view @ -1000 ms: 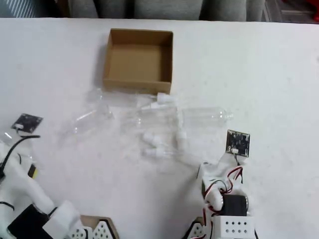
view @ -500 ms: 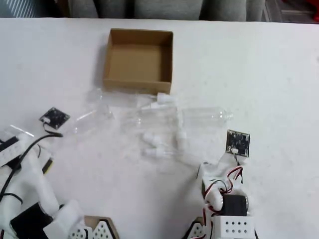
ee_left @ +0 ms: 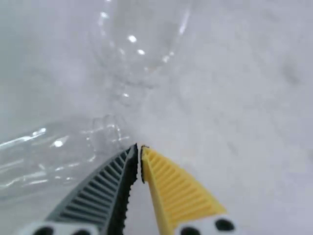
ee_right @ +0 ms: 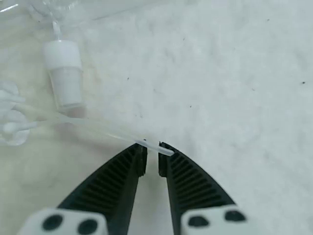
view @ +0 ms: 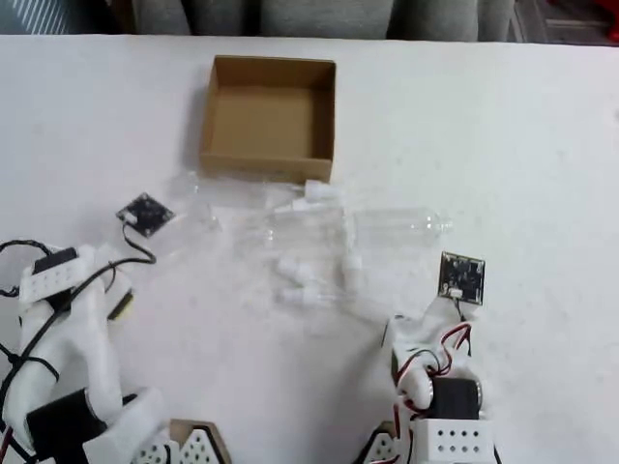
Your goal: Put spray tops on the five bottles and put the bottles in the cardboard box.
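The open cardboard box [view: 269, 116] stands at the back of the table. In front of it lie several clear bottles, among them a long one [view: 397, 227] and a small one [view: 184, 230], with white spray tops [view: 298, 280] scattered between them. My left gripper [ee_left: 138, 147], with one grey and one yellow finger, is shut and empty, its tips just short of a clear bottle's neck [ee_left: 105, 131]. My right gripper [ee_right: 151, 149] is shut but for a narrow slit and holds nothing. The thin tube [ee_right: 98, 128] of a spray top [ee_right: 63, 73] ends at its tips.
The left arm [view: 68, 329] stretches from the front left toward the bottles. The right arm [view: 435, 367] sits at the front right. Bare white table [view: 522, 145] lies to the right of the box and bottles.
The left arm has swung right and forward, from the table's left edge up to the left-hand bottles. The right arm, bottles and box have not moved.
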